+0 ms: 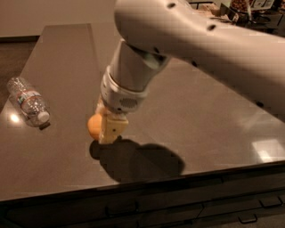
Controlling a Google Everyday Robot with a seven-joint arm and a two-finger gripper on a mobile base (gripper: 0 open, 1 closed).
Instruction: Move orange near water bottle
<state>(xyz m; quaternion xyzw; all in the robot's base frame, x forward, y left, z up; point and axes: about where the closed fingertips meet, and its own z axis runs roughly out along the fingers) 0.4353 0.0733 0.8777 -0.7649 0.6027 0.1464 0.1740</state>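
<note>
The orange (pixel 93 126) is held between the pale fingers of my gripper (pixel 103 128), lifted a little above the dark table (pixel 200 116); its shadow lies just below it. Only its left side shows past the near finger (pixel 111 129). The water bottle (pixel 28 101) lies on its side at the table's left, clear and crinkled, white cap toward the front right. The orange is to the right of the cap, a short gap away. My white arm (pixel 191 40) comes down from the upper right.
The table's front edge (pixel 147 182) runs just below the gripper's shadow, with dark drawers (pixel 178 207) under it. Dark clutter (pixel 240 9) stands at the far right corner. A bright light reflection (pixel 267 149) lies on the right of the tabletop.
</note>
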